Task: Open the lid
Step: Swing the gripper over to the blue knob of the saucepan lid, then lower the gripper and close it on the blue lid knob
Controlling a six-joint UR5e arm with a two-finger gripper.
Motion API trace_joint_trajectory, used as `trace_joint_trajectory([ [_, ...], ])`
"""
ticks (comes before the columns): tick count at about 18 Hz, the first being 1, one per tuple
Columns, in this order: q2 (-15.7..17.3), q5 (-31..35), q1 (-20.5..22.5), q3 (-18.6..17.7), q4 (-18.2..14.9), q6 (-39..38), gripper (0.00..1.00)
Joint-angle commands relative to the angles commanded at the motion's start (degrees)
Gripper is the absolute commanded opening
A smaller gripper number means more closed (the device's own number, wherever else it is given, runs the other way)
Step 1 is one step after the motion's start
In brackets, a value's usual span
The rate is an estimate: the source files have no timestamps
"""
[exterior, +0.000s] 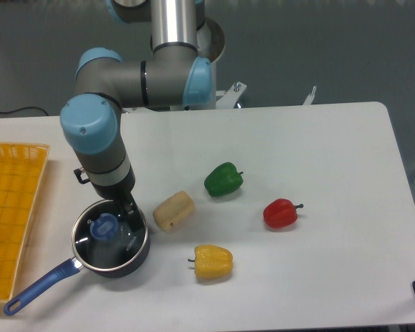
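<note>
Saucepan [124, 259], dark blue, at the near left of the white table [332, 277], its long blue handle [40, 287] running down and left toward the table's front edge. Lid [105, 238], clear glass with a metal rim, seated flat on the saucepan and covering its mouth; blue knob [104, 226] at the lid's centre, standing up. Gripper [124, 218], black, two fingers, hanging from the arm's wrist straight down over the pan, its tip just to the right of the knob and low above the glass; from this angle I cannot tell how far apart the jaws stand or whether they touch the knob, and nothing is plainly held. Arm [97, 138], grey with pale blue joint caps, reaching from its base at the back of the table forward and down to the pan. Basket [10, 207], yellow plastic mesh, at the left edge of the table, beside the pan's handle. Block [173, 211], tan and rounded, perhaps a bread roll, just right of the saucepan. Green bell pepper [223, 179] behind and right of the block. Red bell pepper [281, 213] further right, well apart from the pan. Yellow bell pepper [213, 262] nearest the front, to the right of the saucepan.
</note>
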Motion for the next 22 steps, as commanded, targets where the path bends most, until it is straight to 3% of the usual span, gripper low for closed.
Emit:
trace_joint_trajectory([
  [11,-3.17,0.70,-2.64,1.76,2.02,-8.09,1.00],
  [22,-5.28,2.90,-4.39,2.37,2.11,-10.29,1.00],
])
